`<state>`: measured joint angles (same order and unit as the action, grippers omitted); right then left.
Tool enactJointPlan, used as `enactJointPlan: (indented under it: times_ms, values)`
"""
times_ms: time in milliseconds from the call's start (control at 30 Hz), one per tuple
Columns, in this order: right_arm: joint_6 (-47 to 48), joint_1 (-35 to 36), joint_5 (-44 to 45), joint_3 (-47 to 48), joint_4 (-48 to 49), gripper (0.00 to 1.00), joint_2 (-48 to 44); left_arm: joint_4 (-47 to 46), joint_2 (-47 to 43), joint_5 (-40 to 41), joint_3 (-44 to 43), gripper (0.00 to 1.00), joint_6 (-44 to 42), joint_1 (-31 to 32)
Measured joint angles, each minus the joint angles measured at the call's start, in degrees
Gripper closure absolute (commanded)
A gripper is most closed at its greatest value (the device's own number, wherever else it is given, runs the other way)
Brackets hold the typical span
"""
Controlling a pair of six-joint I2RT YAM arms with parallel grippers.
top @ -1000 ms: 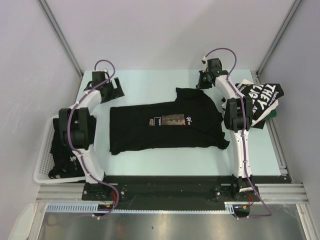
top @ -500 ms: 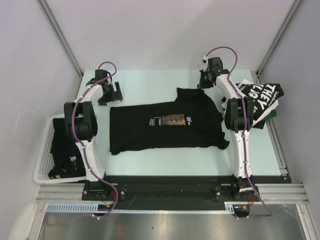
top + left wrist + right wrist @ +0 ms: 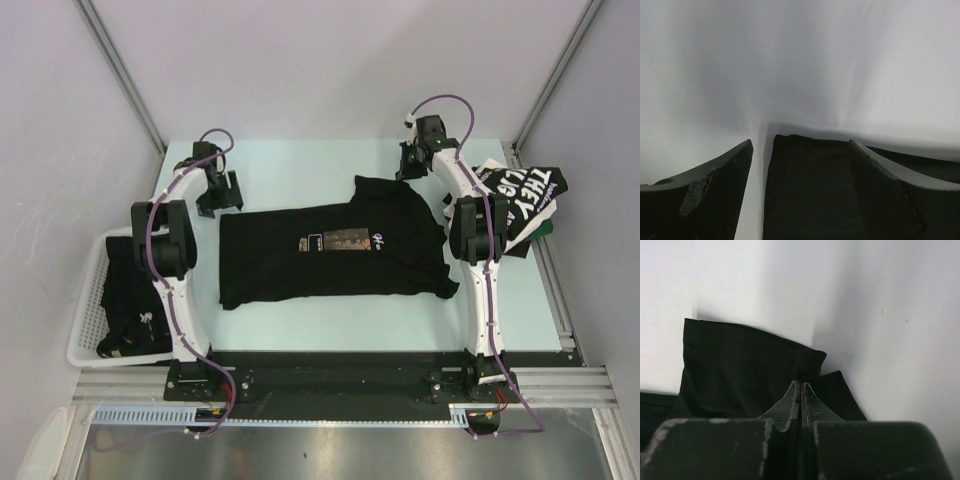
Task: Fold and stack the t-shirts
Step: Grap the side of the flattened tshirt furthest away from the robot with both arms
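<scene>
You are partway through: the printed t-shirt (image 3: 335, 250) is lying flat across the middle of the bench (image 3: 300, 165), with one side folded over lengthwise and a stack showing. Your left hand (image 3: 222, 190) is hanging, fingers spread, over its far left corner. Your right hand (image 3: 413, 165) is sitting pressed together at the far sleeve; whether it is catching cloth, you cannot tell. The lettered t-shirt (image 3: 522, 192) is lying folded on top of the stack at the right edge, crowding the right arm (image 3: 470, 230). More black cloth (image 3: 130, 305) is waiting in the white basket (image 3: 80, 345).
</scene>
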<state>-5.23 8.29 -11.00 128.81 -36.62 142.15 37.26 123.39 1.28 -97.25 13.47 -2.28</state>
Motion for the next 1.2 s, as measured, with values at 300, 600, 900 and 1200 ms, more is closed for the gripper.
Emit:
enactJointPlan:
  times_ms: [300, 600, 900, 1200]
  values:
    - [0.5, -0.1, 0.0, 0.0, -1.3, 1.0, 0.0, 1.9, 1.4, -0.1, 0.0, 0.32, 0.1, 0.0]
    - [1.2, -0.1, -0.4, 0.0, -2.1, 1.0, 0.0, 1.8, 2.1, 0.0, -0.4, 0.58, 0.2, 0.0]
    - [2.3, -0.2, 0.2, 0.0, -3.0, 1.0, 0.0, 1.9, 3.9, 0.1, -3.1, 0.88, 0.0, 0.0]
    - [2.4, -0.3, 5.5, 0.0, -3.7, 1.0, 0.0, 3.4, 4.9, 0.1, -4.9, 1.0, 0.0, 0.0]
